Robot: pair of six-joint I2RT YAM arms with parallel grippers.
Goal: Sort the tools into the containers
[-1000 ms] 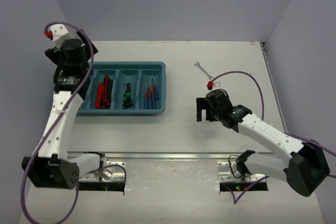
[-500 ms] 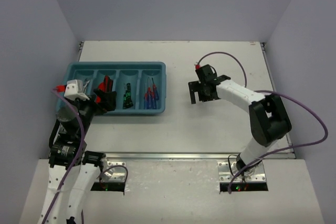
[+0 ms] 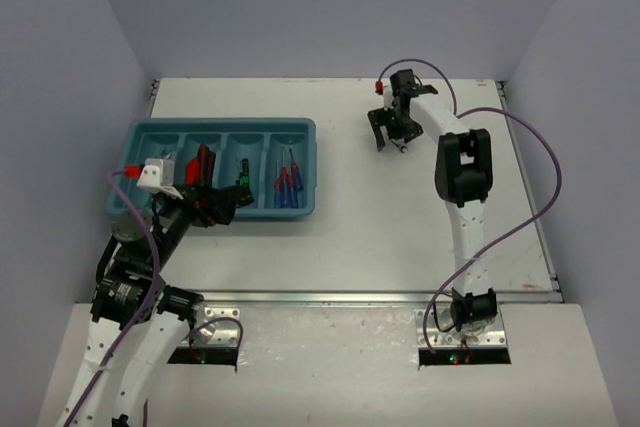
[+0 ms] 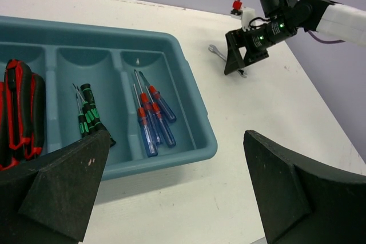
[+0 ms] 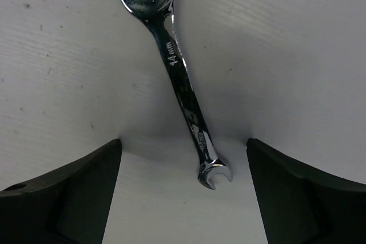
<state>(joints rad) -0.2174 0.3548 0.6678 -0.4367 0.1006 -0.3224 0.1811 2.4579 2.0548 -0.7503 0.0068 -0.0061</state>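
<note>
Right end effector astride silver wrench, teal tray well apart

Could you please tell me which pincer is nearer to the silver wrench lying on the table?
Right. The right pincer sits directly over the wrench, open astride it. The left pincer hangs far off, over the near edge of the teal tray.

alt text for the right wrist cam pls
A silver open-end wrench stamped 14 mm lies flat on the white table, seen from above. The right pincer hangs open over it, a dark finger either side of its lower end, not touching.
</note>
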